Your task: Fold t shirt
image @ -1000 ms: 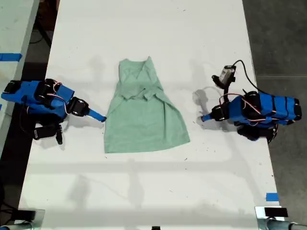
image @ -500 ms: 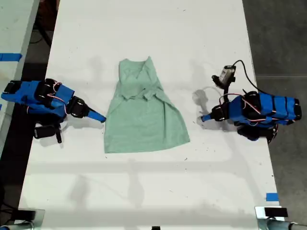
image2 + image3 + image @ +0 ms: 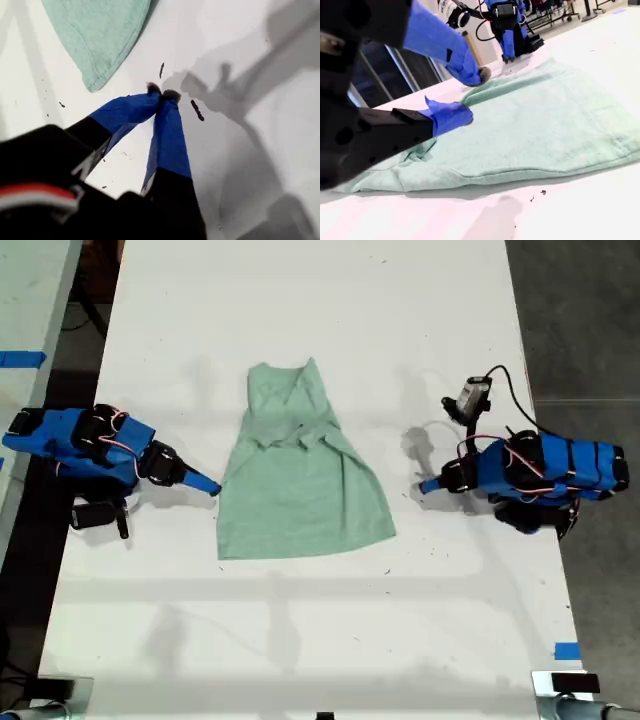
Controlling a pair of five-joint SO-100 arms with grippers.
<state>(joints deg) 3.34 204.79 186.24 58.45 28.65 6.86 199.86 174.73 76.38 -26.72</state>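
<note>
The pale mint-green t shirt (image 3: 300,490) lies flat on the white table, its sleeves folded in and its collar toward the far end. My second gripper (image 3: 213,487) is at the shirt's edge on the exterior view's left. In its wrist view the second gripper (image 3: 470,95) is open, its jaws standing apart right at the shirt's (image 3: 545,120) side edge. My first gripper (image 3: 425,486) rests on bare table on the exterior view's right, a short way from the cloth. In its wrist view the first gripper (image 3: 162,95) is shut with its tips touching, and a shirt corner (image 3: 95,35) lies beyond them.
The white table (image 3: 320,640) stretches well beyond the shirt toward the near and far ends. A small camera on a cable (image 3: 472,397) rises beside the first arm. Blue tape (image 3: 567,651) marks the table's edge at the exterior view's right, with grey floor past it.
The second arm's wrist has shifted very slightly, while its tip stays at the shirt's edge. The shirt and the first arm have not moved.
</note>
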